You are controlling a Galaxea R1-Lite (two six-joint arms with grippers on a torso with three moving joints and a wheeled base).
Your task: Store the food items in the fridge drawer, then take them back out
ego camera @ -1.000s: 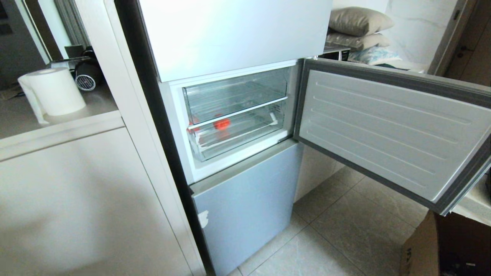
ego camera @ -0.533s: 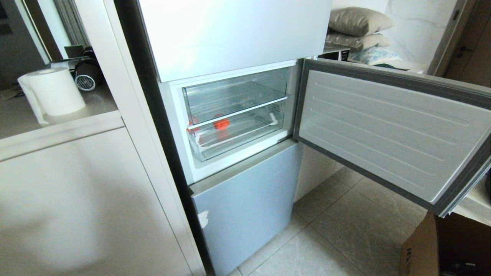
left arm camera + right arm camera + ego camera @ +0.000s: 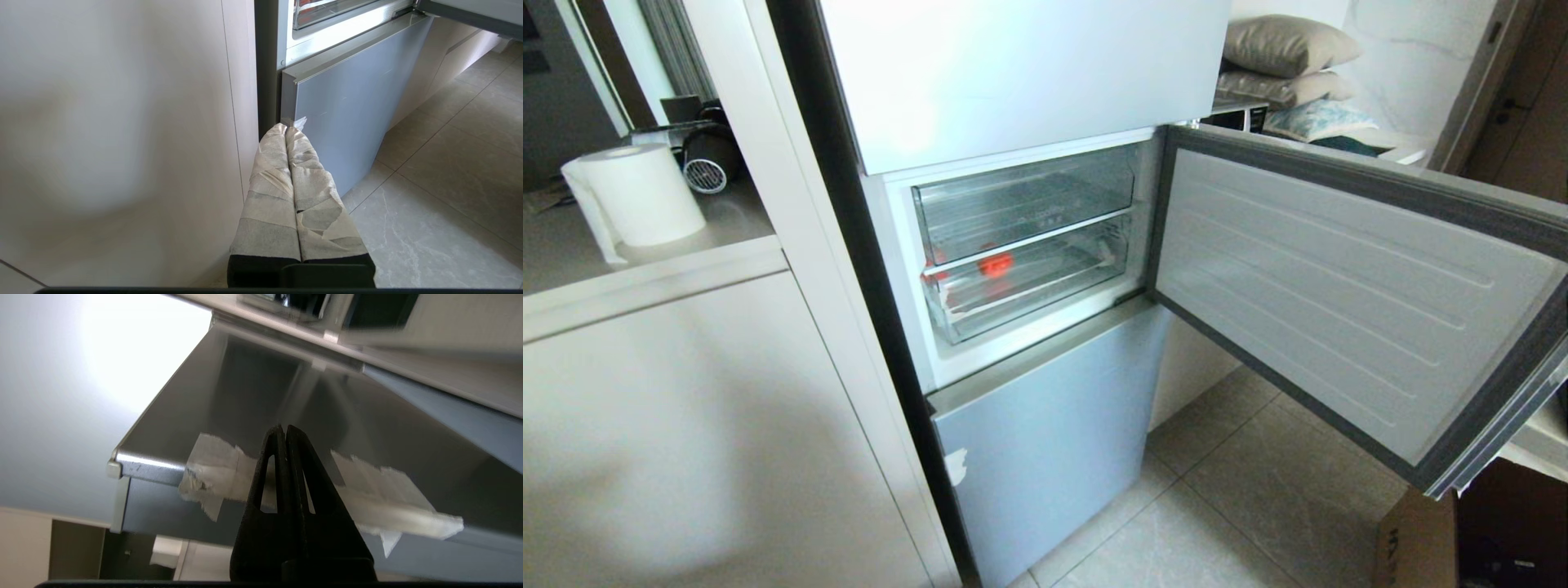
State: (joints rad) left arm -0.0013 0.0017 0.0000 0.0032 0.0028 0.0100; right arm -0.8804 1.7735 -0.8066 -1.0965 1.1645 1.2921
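The fridge door point(image 3: 1347, 294) stood swung open to the robot's right, exposing two clear bins. The fridge drawer point(image 3: 1029, 290), the lower of the two, sat pushed in, and a round red fruit point(image 3: 995, 263) lay inside it toward its left half, seen through the plastic; whether other food items lay there could not be determined. The right gripper point(image 3: 283, 430) was clenched with nothing between its fingers, positioned close under the door's outer edge near strips of pale tape point(image 3: 367, 486); contact with the door could not be confirmed. The left gripper point(image 3: 286, 128), its fingers wrapped in pale tape and pressed together, hung low beside the grey lower door point(image 3: 347, 122), idle. In my judgement the fruit is firm, smooth and liable to roll or slip on the ribbed floor; it should be taken across its widest part from above with moderate pressure. The drawer appears rigid and light, and is best drawn by its thick front lip near the middle, so that it slides out squarely.
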